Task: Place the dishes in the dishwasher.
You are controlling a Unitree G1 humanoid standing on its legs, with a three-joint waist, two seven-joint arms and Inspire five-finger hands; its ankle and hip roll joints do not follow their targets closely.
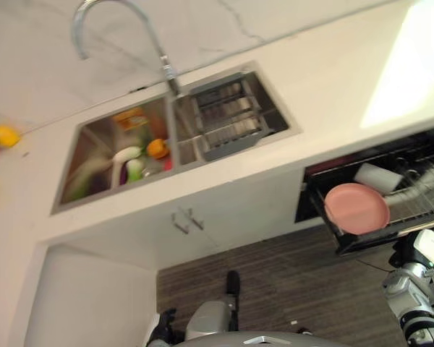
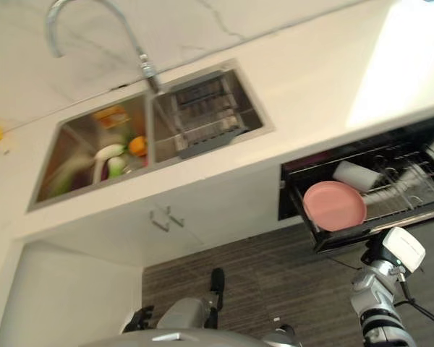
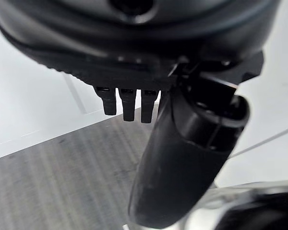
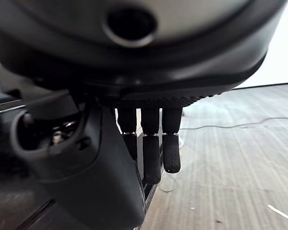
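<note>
Nearest to the robot, the left hand hangs low over the striped floor point(image 1: 275, 267), below the sink point(image 1: 101, 155) and the counter it sits in, and the right hand is at the front edge of the dishwasher rack. The left hand point(image 3: 182, 158) has its fingers point(image 3: 127, 103) hanging straight and relaxed with the thumb loose beside them, nothing in it. Same story for the right hand point(image 4: 86, 163): fingers point(image 4: 153, 158) straight down, released, empty. My guess is they're parked like that because the robot is between pickups.

Further out and well to the right of the sink, the dishwasher rack point(image 1: 419, 210) is pulled out from under the counter point(image 1: 311, 65). A pink plate point(image 1: 356, 208) leans at the rack's front, and a white cup point(image 1: 378, 177) lies on its side just behind it. So at least some dishes are loaded, and the rack is probably left out so more can go in.

Farthest is the sink itself. Its left basin holds a jumble of colourful things point(image 1: 141, 155), white, green and orange; too blurry to say which are dishes, but I'd bet that's what's left. The right basin has a metal drain rack point(image 1: 228, 116), and the faucet point(image 1: 116, 22) arches over the divider. A few small yellow and red items point(image 1: 3, 136) sit on the counter left of the sink.
</note>
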